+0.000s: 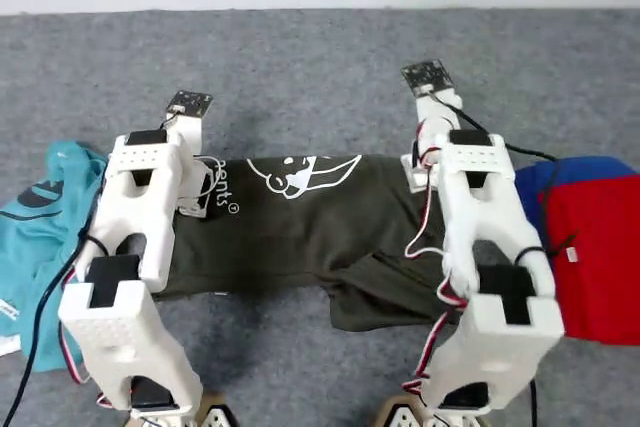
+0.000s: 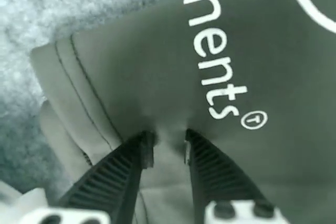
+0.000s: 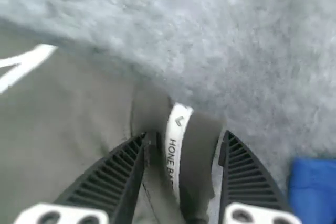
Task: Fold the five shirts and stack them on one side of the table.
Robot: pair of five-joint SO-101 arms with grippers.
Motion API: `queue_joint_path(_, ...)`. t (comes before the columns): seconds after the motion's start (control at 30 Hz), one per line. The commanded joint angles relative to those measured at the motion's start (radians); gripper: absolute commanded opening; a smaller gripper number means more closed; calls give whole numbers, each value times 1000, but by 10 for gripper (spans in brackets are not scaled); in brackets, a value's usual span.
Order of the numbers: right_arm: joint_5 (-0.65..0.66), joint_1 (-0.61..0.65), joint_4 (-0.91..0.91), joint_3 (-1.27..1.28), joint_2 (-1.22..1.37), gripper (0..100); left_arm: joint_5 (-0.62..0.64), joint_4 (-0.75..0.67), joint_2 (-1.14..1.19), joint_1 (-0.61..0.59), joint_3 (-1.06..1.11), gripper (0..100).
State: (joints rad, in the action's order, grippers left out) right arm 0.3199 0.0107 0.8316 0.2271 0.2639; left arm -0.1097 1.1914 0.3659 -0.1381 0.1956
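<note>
The jaws of the left gripper [image 2: 165,148] stand narrow, pinching a pucker of cloth. Those of the right gripper [image 3: 184,140] stand wider, straddling a collar without visibly closing on it.

Both work over the grey table [image 1: 300,67], where the olive shirt [image 1: 300,227] lies stretched crosswise, its long axis running straight from one gripper to the other. The left arm has the printed end and the right arm has the neck end, each at the far edge of the cloth. A loose flap sags toward the arm bases on the right side.

A teal shirt [image 1: 40,217] lies crumpled beyond the left arm. Red [image 1: 600,247] and blue [image 1: 560,172] shirts lie beyond the right, just beside the olive one.

Smallest is the white neck label [image 3: 173,153], sitting between the right jaws. The grippers sit at opposite ends of that axis, so the next fold probably turns on both far corners travelling together — once the right has closed.
</note>
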Motion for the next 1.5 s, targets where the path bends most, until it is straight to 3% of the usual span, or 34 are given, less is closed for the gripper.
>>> queue_joint_path(0.0, -8, -16, -13, -63, 47, 202, 8, -29, 15, 3, -47, 104)
queue_joint_path(0.17, 0, -19, -21, -121, 127, 168, 8, -75, 40, 8, -48, 104)
queue_joint_path(0.33, 115, -24, -21, -186, 182, 2, 8, -72, 43, 3, -48, 104)
queue_joint_path(0.97, 98, -30, 5, -709, 510, 16, 8, -74, 48, 5, -48, 104)
queue_joint_path(1.07, 86, -30, 111, -783, 542, 35, 8, -74, 48, 5, -47, 104)
queue_joint_path(1.3, 89, -24, 553, -1060, 463, 250, 8, -74, 48, 5, -47, 104)
queue_joint_path(1.47, 91, -48, 891, -1266, 394, 251, 8, -72, 48, 5, -47, 104)
